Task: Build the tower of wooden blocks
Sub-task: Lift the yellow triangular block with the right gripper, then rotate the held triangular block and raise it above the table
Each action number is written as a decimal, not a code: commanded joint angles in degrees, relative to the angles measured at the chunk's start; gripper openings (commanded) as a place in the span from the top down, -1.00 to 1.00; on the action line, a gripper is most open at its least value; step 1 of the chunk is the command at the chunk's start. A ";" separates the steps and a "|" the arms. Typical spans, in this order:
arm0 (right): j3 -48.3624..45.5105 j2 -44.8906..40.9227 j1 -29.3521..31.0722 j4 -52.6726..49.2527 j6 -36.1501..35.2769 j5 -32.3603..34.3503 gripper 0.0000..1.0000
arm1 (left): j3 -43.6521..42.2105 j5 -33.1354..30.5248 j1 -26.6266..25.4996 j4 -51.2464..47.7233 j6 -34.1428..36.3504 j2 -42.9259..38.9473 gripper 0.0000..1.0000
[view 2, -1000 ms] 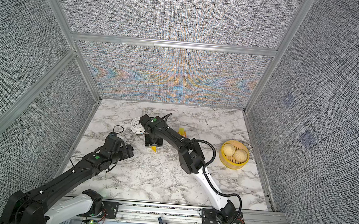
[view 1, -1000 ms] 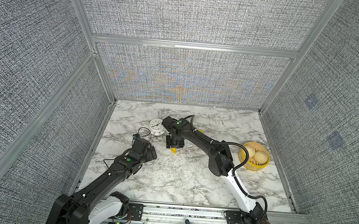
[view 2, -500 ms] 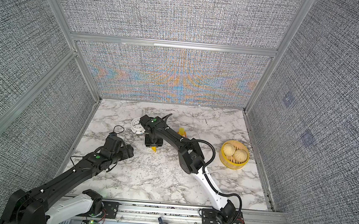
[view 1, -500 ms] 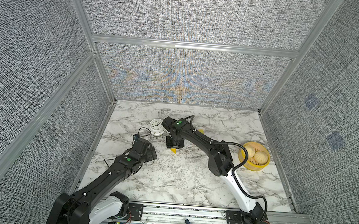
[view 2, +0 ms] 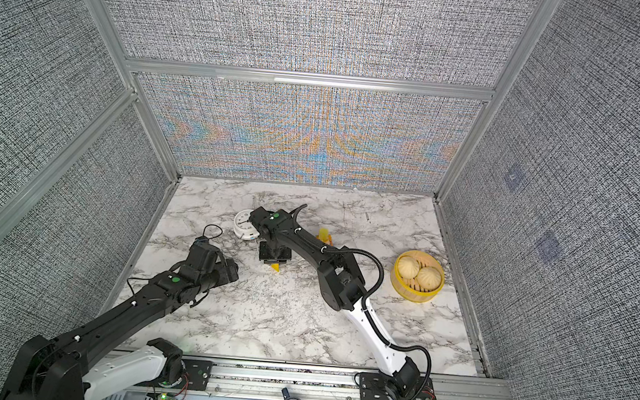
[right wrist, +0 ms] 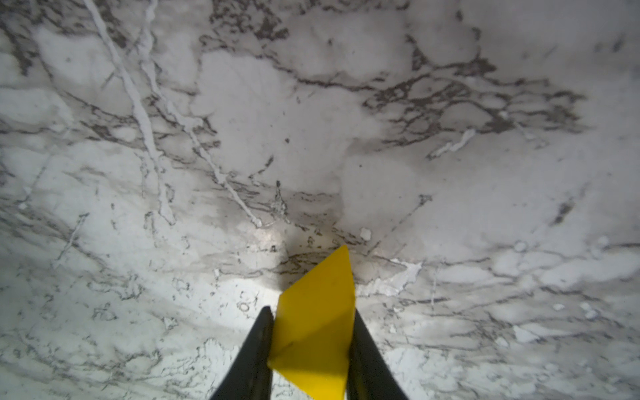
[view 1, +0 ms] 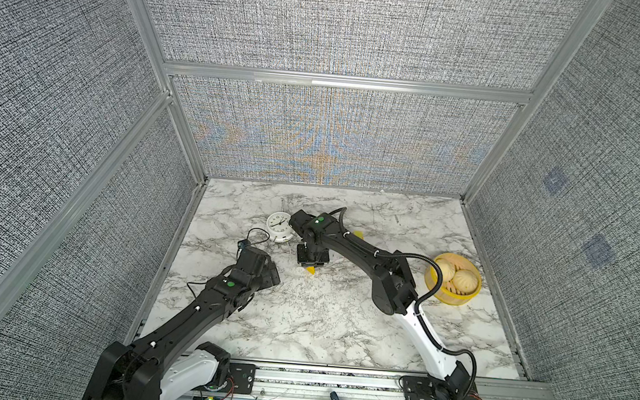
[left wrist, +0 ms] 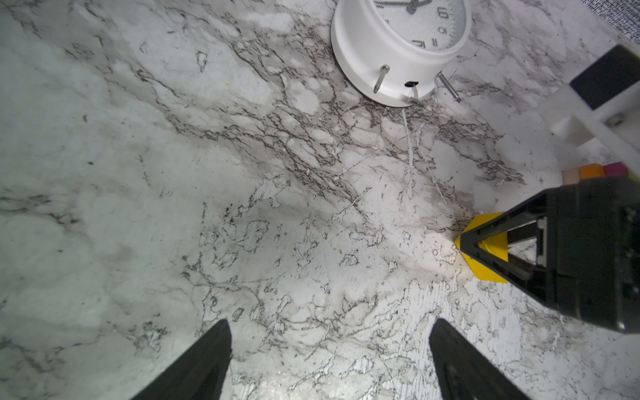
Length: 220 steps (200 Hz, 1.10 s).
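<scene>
Item: yellow wedge (right wrist: 322, 284), low on the desk (left wrist: 173, 173) near the clock (view 1: 278, 225).
Change: right gripper (right wrist: 311, 315) fingers, lately half-open, now pinch its two sides.
Left gripper (left wrist: 330, 323): fingers wide, empty.
Tower (view 2: 323, 236): apart, behind the right arm.
Judgement: wedge looks ready to lift.

On the table (view 1: 321, 318) the clock (view 1: 278, 224) is at the back, left of the middle. Just before it, a little to the right, the wedge block (view 1: 309, 271) sits between the fingers of the right gripper (right wrist: 311, 322). The stack of blocks (view 2: 324, 235) is behind the right arm (view 1: 354, 246). The basket (view 1: 459, 300) is far right; the left gripper (left wrist: 330, 346) is left of the wedge block.
</scene>
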 commanded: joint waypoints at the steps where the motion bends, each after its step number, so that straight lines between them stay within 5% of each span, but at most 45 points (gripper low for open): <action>1: -1.19 -1.41 0.12 1.69 -1.10 -1.04 0.50 | -0.27 -0.67 0.12 1.44 0.08 0.09 -0.81; 65: -16.17 -9.29 -0.31 21.28 -3.65 -15.00 0.52 | -0.89 -1.45 0.10 2.38 0.19 0.52 -0.81; 148: -25.42 -8.22 -2.51 40.43 -2.32 -33.39 0.53 | -3.16 -3.30 0.06 2.87 -1.18 -0.84 -0.81; 220: -25.24 -7.07 -3.32 35.25 -7.84 -30.30 0.33 | -3.80 -3.14 0.05 4.46 -4.34 1.26 -0.80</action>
